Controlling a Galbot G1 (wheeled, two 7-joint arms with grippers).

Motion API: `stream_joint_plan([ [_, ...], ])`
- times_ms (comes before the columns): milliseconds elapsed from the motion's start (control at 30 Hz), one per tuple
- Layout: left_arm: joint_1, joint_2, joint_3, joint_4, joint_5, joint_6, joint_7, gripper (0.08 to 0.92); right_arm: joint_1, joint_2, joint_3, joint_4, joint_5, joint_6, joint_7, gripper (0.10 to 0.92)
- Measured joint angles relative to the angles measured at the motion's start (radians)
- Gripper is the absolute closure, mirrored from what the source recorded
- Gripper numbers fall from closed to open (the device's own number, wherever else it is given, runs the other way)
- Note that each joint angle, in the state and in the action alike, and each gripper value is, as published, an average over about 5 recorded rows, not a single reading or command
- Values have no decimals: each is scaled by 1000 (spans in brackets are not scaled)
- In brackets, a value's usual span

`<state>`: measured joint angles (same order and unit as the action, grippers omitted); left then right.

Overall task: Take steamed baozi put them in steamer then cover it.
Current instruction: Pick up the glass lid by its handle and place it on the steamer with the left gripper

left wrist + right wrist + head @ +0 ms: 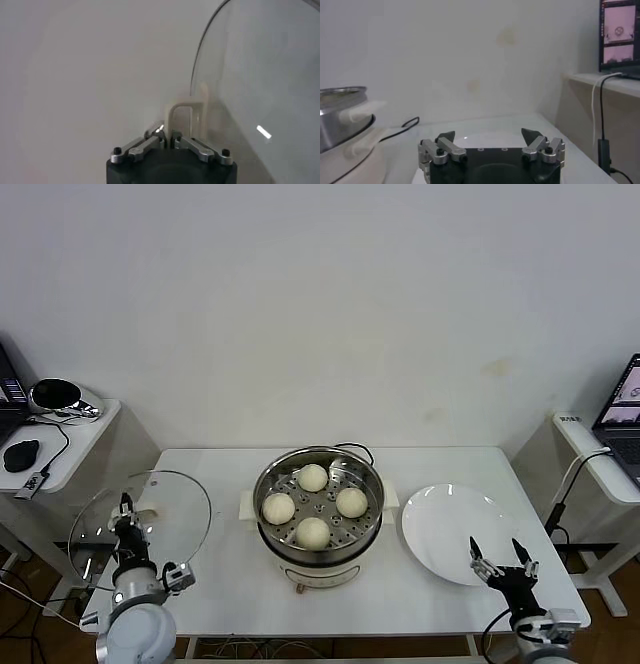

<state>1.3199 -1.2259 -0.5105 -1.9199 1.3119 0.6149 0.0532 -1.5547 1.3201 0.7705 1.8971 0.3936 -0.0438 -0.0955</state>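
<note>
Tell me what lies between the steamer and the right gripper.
The empty white plate lies between the steamer and the open right gripper, whose fingers hang over its near edge in the head view.

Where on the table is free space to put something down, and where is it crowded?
Free: the table's front left strip beside the steamer, and the far edge behind the plate. Crowded: the steamer tray, filled by four baozi, and the left edge, where the left pincer holds the cover.

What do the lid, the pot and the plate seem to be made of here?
The round clear lid, held by the left hand, looks like glass: the table shows through it. Its cream handle looks like matte plastic. The round shiny pot appears to be polished steel with a mirror-like wall. The flat white round plate looks like glazed ceramic, possibly melamine.
</note>
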Motion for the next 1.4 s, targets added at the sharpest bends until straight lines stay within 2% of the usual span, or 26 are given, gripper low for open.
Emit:
stream_joint_plan([
  [267,-78,-54,90,-56,102,81,104,863,0,29,-11,1,-38,-4,5,203],
  [667,-233,-183,269,-24,251,122,202,863,17,66,-5,-24,-72,-5,13,203],
  [1033,-367,-297,432,58,311,122,239,863,30,91,-17,-46,-93,-3,16,203],
  [1400,-402,-347,560,123,324,121,243,863,39,105,-18,-61,-104,-1,18,203],
])
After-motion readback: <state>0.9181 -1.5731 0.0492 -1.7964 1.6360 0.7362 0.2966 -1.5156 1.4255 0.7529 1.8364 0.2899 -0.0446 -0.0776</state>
